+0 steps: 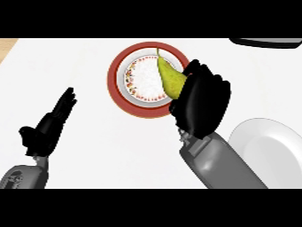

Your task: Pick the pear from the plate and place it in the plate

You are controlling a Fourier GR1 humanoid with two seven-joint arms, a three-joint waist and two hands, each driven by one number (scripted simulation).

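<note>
A green pear (pixel 171 79) lies tilted over the right side of a red-rimmed patterned plate (pixel 120 91) at the counter's middle back. My right hand (pixel 202 99) is against the pear's right side, fingers curled round it and covering part of the plate's rim. Whether the pear rests on the plate or is lifted off it, I cannot tell. A plain white plate (pixel 271 153) sits at the right, beside my right forearm. My left hand (pixel 48 126) stays open at the lower left, fingers straight and pointing up.
A dark object (pixel 268 42) shows partly at the back right edge. The white counter (pixel 68 62) ends in a wooden strip at the far left.
</note>
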